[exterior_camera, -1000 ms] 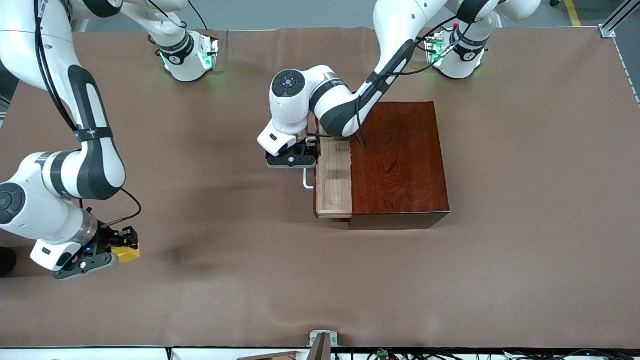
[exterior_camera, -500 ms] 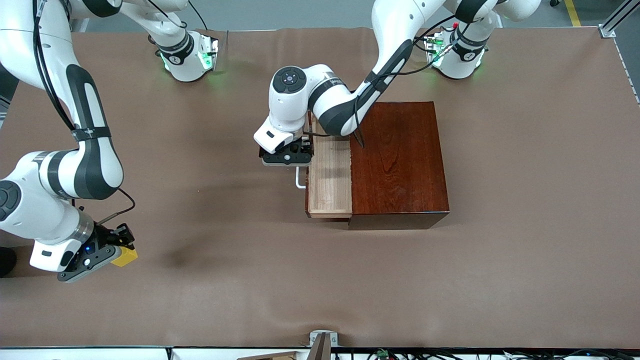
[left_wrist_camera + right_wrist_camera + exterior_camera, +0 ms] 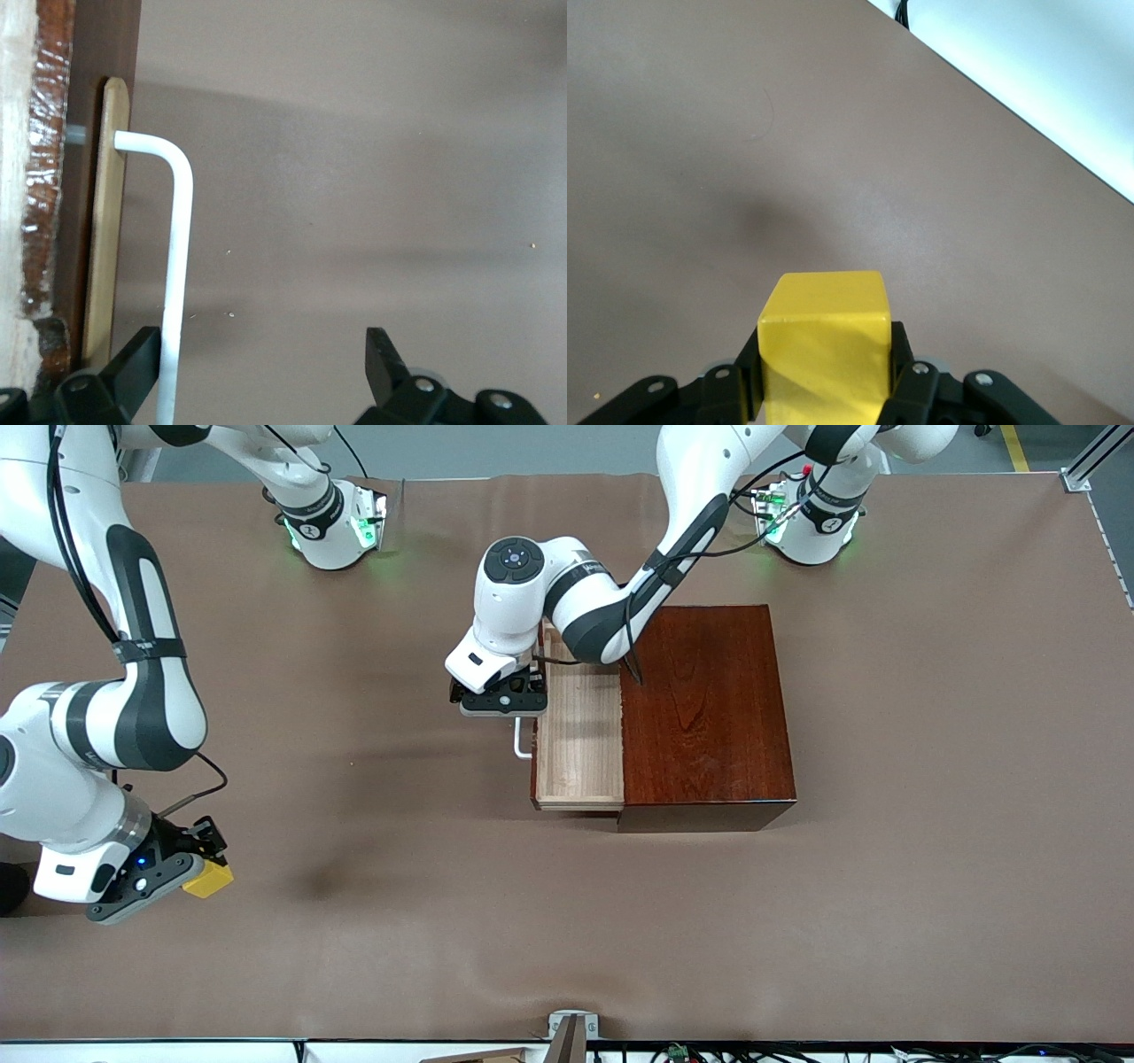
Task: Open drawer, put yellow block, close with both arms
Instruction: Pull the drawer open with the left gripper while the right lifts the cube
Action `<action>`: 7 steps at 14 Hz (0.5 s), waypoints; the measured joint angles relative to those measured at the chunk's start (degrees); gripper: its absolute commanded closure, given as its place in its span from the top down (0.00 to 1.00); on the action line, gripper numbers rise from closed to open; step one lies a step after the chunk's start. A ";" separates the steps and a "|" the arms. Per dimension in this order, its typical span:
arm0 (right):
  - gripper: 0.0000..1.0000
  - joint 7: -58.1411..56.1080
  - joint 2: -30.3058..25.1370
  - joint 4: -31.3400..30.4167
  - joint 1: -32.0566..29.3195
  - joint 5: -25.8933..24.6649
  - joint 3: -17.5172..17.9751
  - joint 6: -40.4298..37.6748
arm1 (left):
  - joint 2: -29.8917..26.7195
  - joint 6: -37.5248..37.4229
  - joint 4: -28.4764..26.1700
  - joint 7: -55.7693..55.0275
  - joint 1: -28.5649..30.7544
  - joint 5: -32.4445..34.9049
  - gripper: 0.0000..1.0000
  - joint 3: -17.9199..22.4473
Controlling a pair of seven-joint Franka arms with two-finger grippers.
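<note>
across the whole scene spreads a table (image 3: 930, 868) covered in a dull brown sheet with soft wrinkles and a few faint dark smudges, and past its edge by the robots' bases runs a grey floor. toward the left arm's end of the middle stands a box (image 3: 709, 713) of glossy dark reddish-brown wood with a visible grain. out of the box, toward the right arm's end, the drawer (image 3: 578, 731) is pulled partly open: a shallow light-wood tray showing its bare pale bottom, with a white bent bar handle (image 3: 520, 740) on its front. the left gripper (image 3: 500, 695) sits at the handle, just in front of the drawer; in the left wrist view its jaws stand wide open around the white bar (image 3: 175, 266), one black finger (image 3: 133, 367) right beside the bar and the other well apart from it over bare table. the right gripper (image 3: 173, 864) is over the table toward the right arm's end, well apart from the box, and its jaws are closed on the yellow block (image 3: 209, 880). the block is a small bright yellow cube with clean flat faces and slightly rounded edges; in the right wrist view it (image 3: 826, 341) fills the gap between the black fingers (image 3: 902, 367), with a soft dark shadow on the brown sheet under it.
</note>
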 measured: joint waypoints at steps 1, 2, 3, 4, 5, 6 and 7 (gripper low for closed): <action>0.00 -0.07 -0.16 0.00 -0.03 0.00 0.00 -0.35 | 0.00 -0.09 0.06 -0.08 0.02 -0.07 1.00 0.01; 0.00 -0.11 -0.27 0.00 -0.05 0.00 -0.01 -0.61 | 0.00 -0.24 0.14 -0.16 0.04 -0.21 1.00 0.01; 0.00 -0.12 -0.33 0.00 -0.05 0.00 -0.01 -0.77 | 0.00 -0.38 0.19 -0.21 0.05 -0.35 1.00 0.03; 0.00 -0.14 -0.35 0.00 -0.05 0.00 -0.01 -0.93 | -0.01 -0.69 0.28 -0.23 0.05 -0.46 1.00 0.04; 0.00 -0.15 -0.39 0.00 -0.05 0.00 -0.01 -1.21 | -0.01 -1.13 0.45 -0.24 0.03 -0.53 1.00 0.04; 0.00 -0.16 -0.42 0.00 -0.05 0.00 -0.01 -1.53 | -0.01 -2.12 0.67 -0.50 -0.02 -1.01 1.00 -0.07; 0.00 -0.17 -0.47 0.00 -0.05 0.00 -0.01 -1.99 | -0.01 -3.02 0.82 -0.71 -0.11 -1.28 1.00 -0.13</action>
